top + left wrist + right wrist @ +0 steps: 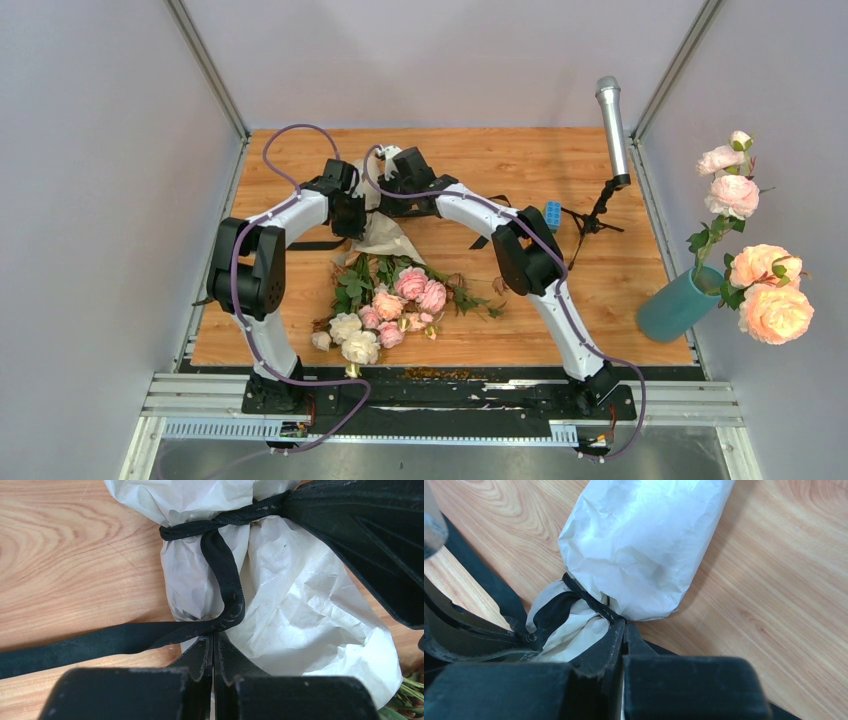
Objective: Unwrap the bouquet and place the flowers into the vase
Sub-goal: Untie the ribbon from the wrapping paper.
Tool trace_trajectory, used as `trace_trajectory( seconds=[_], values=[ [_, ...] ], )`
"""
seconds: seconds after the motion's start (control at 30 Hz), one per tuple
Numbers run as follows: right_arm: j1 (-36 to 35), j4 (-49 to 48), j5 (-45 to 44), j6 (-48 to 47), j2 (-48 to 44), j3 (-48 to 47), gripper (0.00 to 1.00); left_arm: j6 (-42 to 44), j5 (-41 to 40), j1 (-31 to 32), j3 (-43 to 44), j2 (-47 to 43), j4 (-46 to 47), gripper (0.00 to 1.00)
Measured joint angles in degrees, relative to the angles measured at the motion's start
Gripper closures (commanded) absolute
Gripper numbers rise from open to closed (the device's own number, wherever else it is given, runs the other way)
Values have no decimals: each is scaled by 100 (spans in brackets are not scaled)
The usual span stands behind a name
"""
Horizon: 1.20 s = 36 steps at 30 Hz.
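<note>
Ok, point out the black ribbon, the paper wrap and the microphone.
black ribbon [225,577], left wrist view, loose tail below the tie
paper wrap [644,545], right wrist view, bulging closed end
microphone [613,130], top view, silver body

From overhead the left arm [300,212] and right arm [470,208] hide the bouquet's [400,290] tied end; the black ribbon [100,640] runs off the left wrist view's edge.

The left arm [290,215] and the right arm [480,210] are stretched forward and bent inward toward the wrapped end of the bouquet [385,290]. The left gripper [214,640] is held closed at its left side. The right gripper [624,627] is closed at its tied neck, apparently touching it.
</note>
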<state>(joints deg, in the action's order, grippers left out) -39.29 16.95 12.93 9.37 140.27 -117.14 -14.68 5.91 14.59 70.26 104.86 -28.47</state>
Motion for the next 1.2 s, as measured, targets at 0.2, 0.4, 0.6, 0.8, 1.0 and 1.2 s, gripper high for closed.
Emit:
trace_trajectory(
  seconds=[0.2, 0.4, 0.6, 0.8, 1.0, 1.2],
  values=[
    [-2, -28, 0, -44, -44, 188, 100, 4, 15, -52, 37, 20, -44, 100],
    [-2, -59, 59, -81, -278, 595, 100, 0, 186, -181, 37, 20, -50, 100],
    [-2, 63, 157, -138, -601, 855, 100, 0, 240, -212, 37, 20, -55, 100],
    [-2, 212, 437, -380, -861, 885, 79, 0, 273, -225, 37, 22, -55, 100],
    [-2, 302, 640, -776, -870, 599, 72, 0, 299, -232, 37, 22, -55, 100],
    [-9, 308, 800, -1147, -603, -39, 73, 0, 315, -236, 37, 26, -52, 100]
  ],
)
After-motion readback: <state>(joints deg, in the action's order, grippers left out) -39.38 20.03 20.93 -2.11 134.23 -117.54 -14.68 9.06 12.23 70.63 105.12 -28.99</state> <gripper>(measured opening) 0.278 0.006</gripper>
